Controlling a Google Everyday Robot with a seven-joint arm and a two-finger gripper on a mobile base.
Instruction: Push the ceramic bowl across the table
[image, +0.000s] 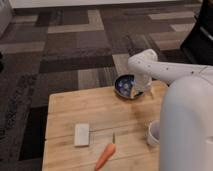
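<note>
Fingers (141, 91) hang below the white wrist at the right rim of the ceramic bowl (124, 86) — apart or together, cannot tell. Nearest, an orange carrot (105, 156) lies at the front edge of the tabletop (100, 107); a white block (81, 134) sits just behind it to the left, a white cup (153, 133) off right. Dark-blue bowl sits at the far edge, right of middle — patterned carpet (75, 45) beyond.
</note>
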